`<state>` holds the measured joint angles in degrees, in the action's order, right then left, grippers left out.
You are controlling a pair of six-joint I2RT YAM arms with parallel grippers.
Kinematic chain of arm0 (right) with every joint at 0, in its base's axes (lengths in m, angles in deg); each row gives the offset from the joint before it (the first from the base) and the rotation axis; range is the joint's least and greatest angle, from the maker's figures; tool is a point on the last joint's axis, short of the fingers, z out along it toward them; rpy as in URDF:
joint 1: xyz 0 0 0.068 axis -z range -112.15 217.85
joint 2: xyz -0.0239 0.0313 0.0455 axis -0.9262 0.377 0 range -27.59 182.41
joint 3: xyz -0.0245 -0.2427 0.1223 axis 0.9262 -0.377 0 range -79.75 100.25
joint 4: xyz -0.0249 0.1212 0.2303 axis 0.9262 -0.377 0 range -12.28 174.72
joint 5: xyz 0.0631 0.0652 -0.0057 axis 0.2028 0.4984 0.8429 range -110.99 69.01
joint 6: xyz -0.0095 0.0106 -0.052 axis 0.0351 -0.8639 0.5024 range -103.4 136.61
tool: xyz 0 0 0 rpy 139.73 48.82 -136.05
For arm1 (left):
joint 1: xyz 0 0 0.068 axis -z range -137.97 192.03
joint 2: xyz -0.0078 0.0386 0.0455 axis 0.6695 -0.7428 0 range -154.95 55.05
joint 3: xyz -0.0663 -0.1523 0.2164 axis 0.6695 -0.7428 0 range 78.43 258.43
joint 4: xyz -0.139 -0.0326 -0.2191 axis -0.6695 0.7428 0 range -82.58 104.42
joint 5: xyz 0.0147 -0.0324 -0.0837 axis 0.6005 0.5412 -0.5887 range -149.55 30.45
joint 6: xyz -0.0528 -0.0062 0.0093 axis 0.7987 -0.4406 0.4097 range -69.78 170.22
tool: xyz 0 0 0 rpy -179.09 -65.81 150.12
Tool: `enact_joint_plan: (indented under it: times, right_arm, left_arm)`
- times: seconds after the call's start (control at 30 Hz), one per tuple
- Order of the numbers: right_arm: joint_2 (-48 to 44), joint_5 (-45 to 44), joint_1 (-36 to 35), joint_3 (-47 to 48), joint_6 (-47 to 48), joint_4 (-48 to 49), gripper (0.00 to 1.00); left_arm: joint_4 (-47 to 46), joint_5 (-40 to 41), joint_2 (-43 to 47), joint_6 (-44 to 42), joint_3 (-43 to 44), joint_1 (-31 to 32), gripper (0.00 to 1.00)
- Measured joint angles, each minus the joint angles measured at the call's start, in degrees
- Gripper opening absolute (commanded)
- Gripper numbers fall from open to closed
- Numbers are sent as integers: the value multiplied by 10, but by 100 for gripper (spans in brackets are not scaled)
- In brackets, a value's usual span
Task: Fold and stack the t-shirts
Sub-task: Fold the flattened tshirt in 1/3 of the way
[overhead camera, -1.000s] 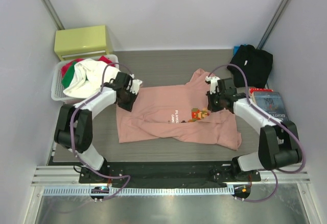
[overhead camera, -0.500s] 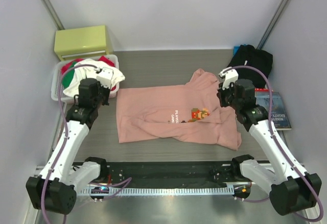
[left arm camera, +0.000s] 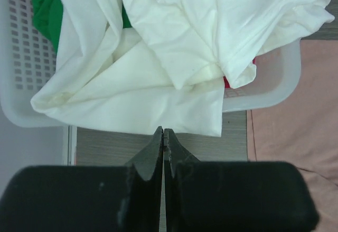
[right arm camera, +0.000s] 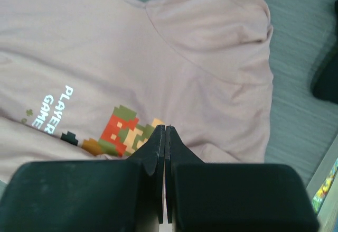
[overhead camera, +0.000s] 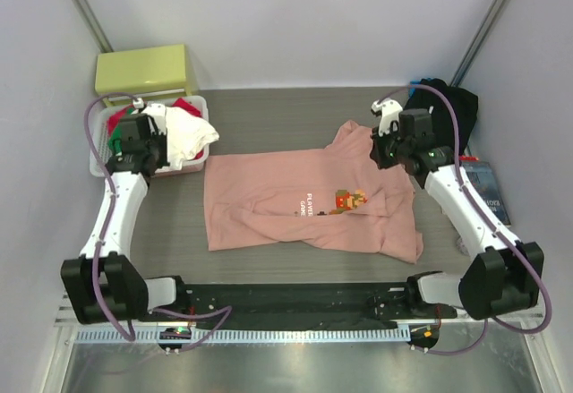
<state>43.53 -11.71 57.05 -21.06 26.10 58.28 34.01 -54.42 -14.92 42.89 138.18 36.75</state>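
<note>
The salmon-pink t-shirt (overhead camera: 304, 200) lies spread and creased in the middle of the table, its pixel-character print (overhead camera: 349, 200) facing up; it also shows in the right wrist view (right arm camera: 185, 57). The black t-shirt (overhead camera: 440, 111) lies bunched at the back right. My left gripper (overhead camera: 143, 151) is shut and empty, raised over the white basket's front edge (left arm camera: 264, 97). My right gripper (overhead camera: 389, 147) is shut and empty, raised above the pink shirt's right sleeve; its tips (right arm camera: 165, 129) hang beyond the print.
The white basket (overhead camera: 98, 156) at the back left holds white (overhead camera: 183, 129), green and red clothes. A yellow-green box (overhead camera: 145, 71) stands behind it. A book (overhead camera: 479, 187) lies by the right edge. Grey walls close in on both sides.
Both arms have lifted off the pink shirt and swung outward and back: the left to over the basket, the right to the shirt's upper right. The shirt lies still.
</note>
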Motion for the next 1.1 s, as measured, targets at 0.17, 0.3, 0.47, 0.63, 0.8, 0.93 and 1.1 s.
enact_joint_plan:
  times: [0.17,0.3,0.47,0.63,0.8,0.93,1.1]
  right_arm:
    - [58,24,0,79,-2,-7,1]
    - [80,41,0,107,-6,-5,1]
    - [80,49,0,95,-6,-9,1]
    - [72,49,-1,63,-6,-9,1]
    - [72,49,-1,51,-5,-10,1]
    - [74,51,-1,51,-5,-5,1]
    - [79,52,-1,45,-5,3,1]
  left_arm:
    - [28,-3,-117,-3,77,3,0]
    - [51,-8,-237,-2,162,3,0]
    - [73,-6,-367,-1,264,3,0]
    - [179,-11,-487,-1,395,3,0]
    - [165,0,-474,-3,366,14,0]
    - [156,39,-469,-9,353,39,0]
    - [193,82,-495,-19,389,86,0]
